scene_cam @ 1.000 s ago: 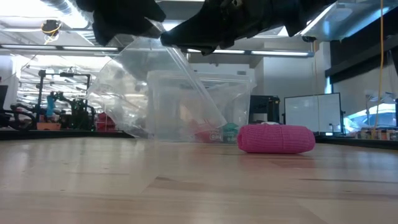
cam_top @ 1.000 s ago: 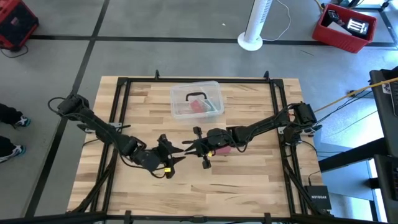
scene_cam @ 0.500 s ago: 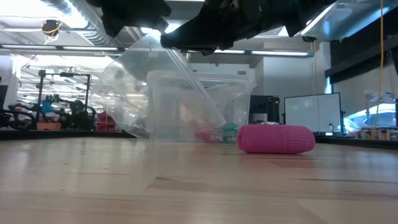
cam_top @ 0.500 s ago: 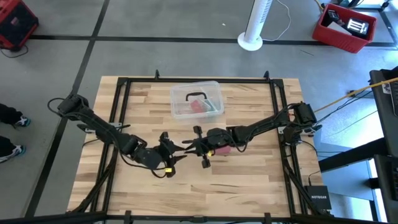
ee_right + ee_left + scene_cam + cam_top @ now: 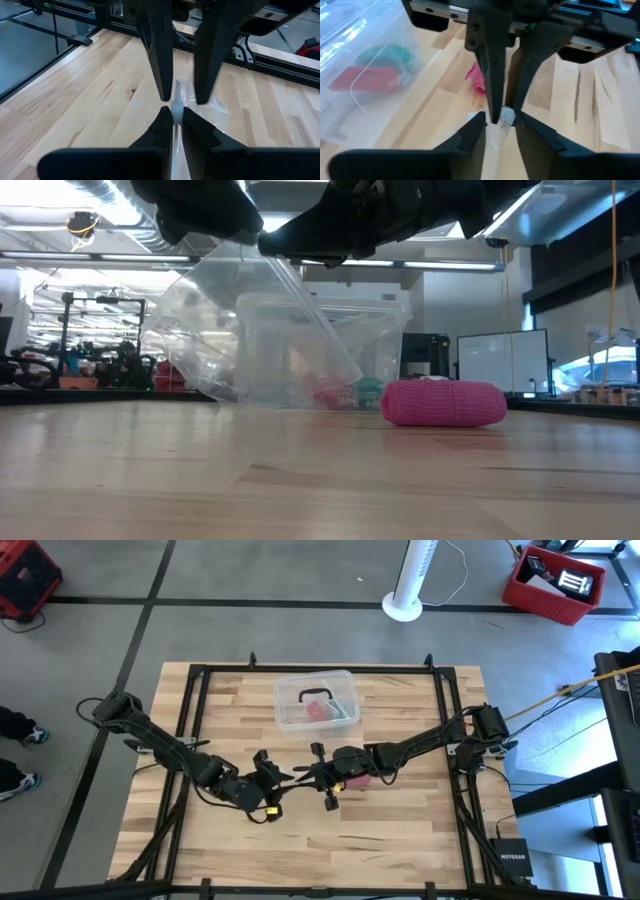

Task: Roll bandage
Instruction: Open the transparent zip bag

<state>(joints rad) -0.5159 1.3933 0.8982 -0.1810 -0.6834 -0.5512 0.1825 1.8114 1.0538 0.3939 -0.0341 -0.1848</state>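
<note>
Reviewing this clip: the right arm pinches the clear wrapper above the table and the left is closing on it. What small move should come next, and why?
Probably finish closing the left pincer, then pull the pincers apart to tear the wrapper open. Only the right pincer clamps it and the left pincer is still closing on it, while the bandage lies rolled on the table.

My left gripper (image 5: 283, 783) and right gripper (image 5: 306, 776) meet tip to tip mid-desk, both pinched nearly closed.

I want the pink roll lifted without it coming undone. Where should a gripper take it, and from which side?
Probably from above, across the middle of the bandage: it lies on its side on the table, so fingers closing on its curved flanks should keep the wraps tight. Only the right gripper is pinching the clear plastic wrapper; the left gripper is still closing on it.
</note>
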